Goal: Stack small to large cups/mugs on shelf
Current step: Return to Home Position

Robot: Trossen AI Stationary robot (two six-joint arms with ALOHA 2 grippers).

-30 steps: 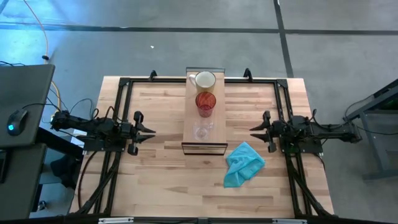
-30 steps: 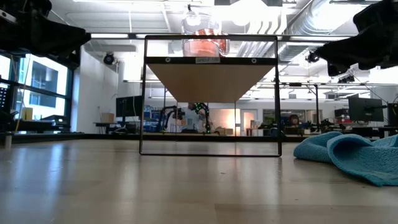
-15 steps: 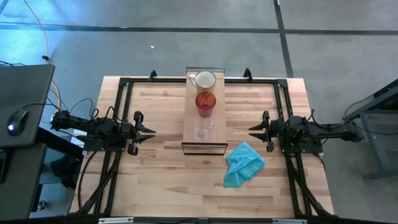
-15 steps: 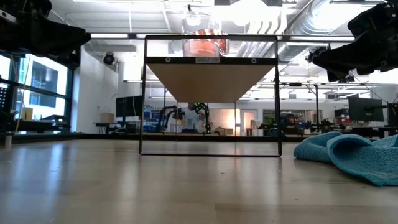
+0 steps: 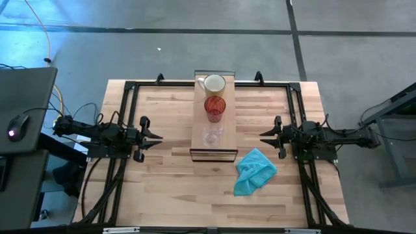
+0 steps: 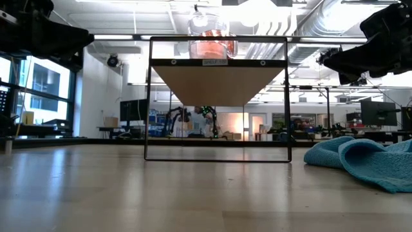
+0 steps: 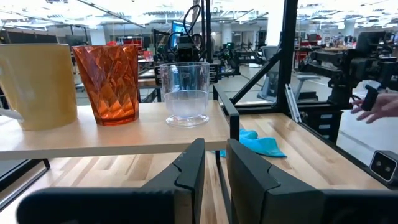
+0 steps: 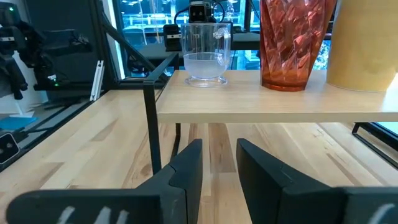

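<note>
The shelf (image 5: 203,120), a light-wood board on a thin dark frame, stands raised over the table's middle. On it stand three cups in a row, apart and upright on their bases. The cream-white mug (image 5: 214,83) is at the far end, the red cup (image 5: 215,106) in the middle, and the clear glass (image 5: 211,136) toward the near end. My left gripper (image 5: 158,138) hovers left of the shelf and my right gripper (image 5: 264,137) right of it. Both point at the shelf, each with a narrow gap between its fingers (image 7: 214,177) (image 8: 219,171). Neither holds anything.
A crumpled teal cloth (image 5: 255,171) lies on the table near the shelf's near right corner, below my right gripper. A dark rail frame (image 5: 128,97) borders the tabletop. A person's hand (image 7: 376,109) shows beyond the table's near side. Bare wood lies left of the shelf.
My right gripper has shifted slightly toward the shelf and then kept still. The cups and the cloth stand as before.
</note>
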